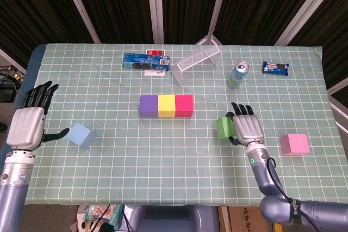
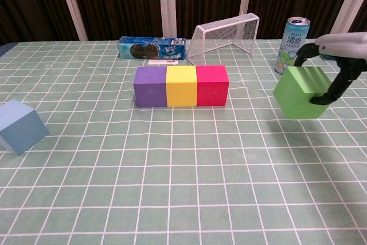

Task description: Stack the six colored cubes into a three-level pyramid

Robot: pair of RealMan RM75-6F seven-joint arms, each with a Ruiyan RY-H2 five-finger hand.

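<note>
The right hand (image 1: pixel 248 130) grips the green cube (image 2: pixel 300 92), its fingers (image 2: pixel 339 82) curled over the cube's top and right side; in the chest view the cube hangs tilted above the worktop (image 1: pixel 163 156), to the right of the base row and apart from it. That row stands near the middle of the green checked cloth: purple cube (image 1: pixel 148 106), yellow cube (image 1: pixel 166 106) and red cube (image 1: pixel 184 106), touching side by side. The pink cube (image 1: pixel 294 144) lies on the cloth well to the right of the right hand. The left hand (image 1: pixel 30 123) is at the worktop's left edge with its fingers (image 1: pixel 39 95) spread straight and its thumb pointing toward the light blue cube (image 1: pixel 81 135), just short of it; it holds nothing. At the far side lie a blue biscuit packet (image 1: pixel 144 61), a tipped wire basket (image 1: pixel 197 61), a drink can (image 1: pixel 237 75) and a small snack packet (image 1: pixel 275 68).
</note>
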